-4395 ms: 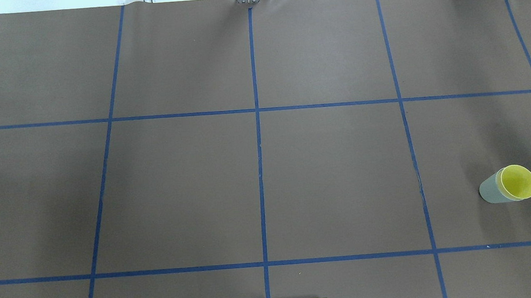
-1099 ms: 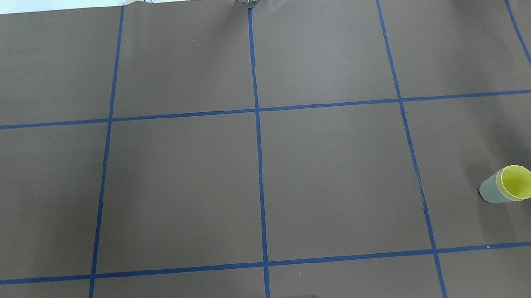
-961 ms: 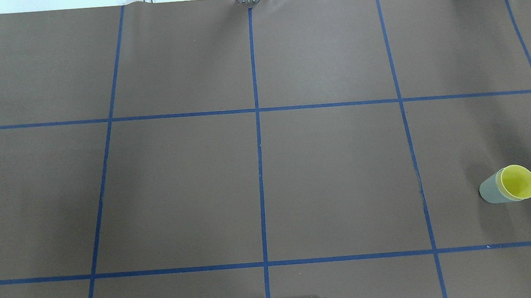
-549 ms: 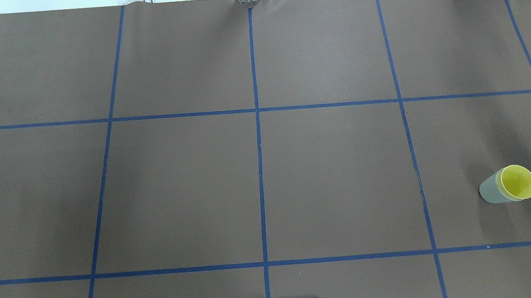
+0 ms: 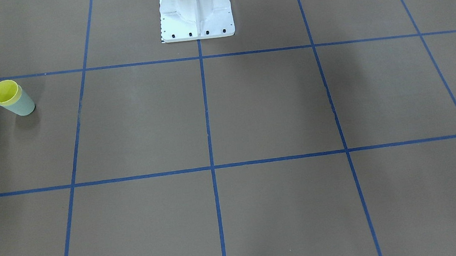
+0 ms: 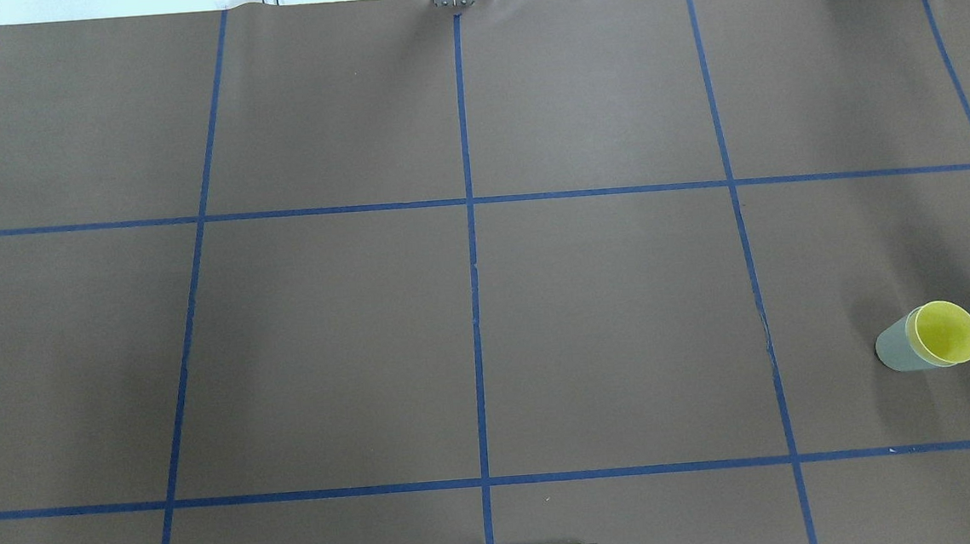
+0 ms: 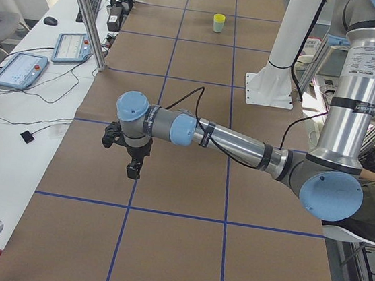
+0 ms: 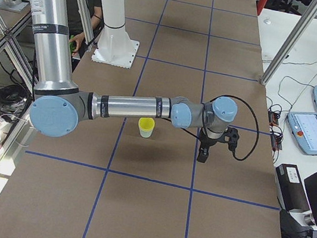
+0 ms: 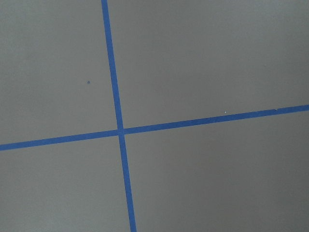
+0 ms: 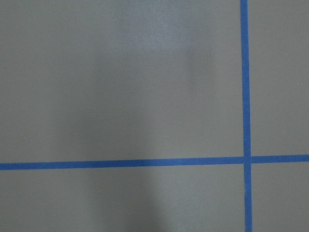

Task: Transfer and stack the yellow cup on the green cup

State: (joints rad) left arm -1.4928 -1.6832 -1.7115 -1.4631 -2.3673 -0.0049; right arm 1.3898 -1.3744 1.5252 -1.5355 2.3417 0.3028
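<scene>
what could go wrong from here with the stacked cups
The small bright yellow plastic cup already sits inside the pale mint-green plastic cup. In the right-side view the right arm's forearm passes close by this light stack, so a low retreat might knock it over. Its height cannot be judged.

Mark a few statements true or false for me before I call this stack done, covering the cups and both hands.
1. The yellow cup sits nested inside the green cup. True.
2. The stacked cups lie tipped over on the table. False: they stand upright.
3. The cups stand on the robot's right side of the table. True.
4. The right hand is clamped on the cups. False: it hangs apart from them, touching neither.
5. The left hand holds a cup. False: it hangs over the table, far from both cups.
</scene>
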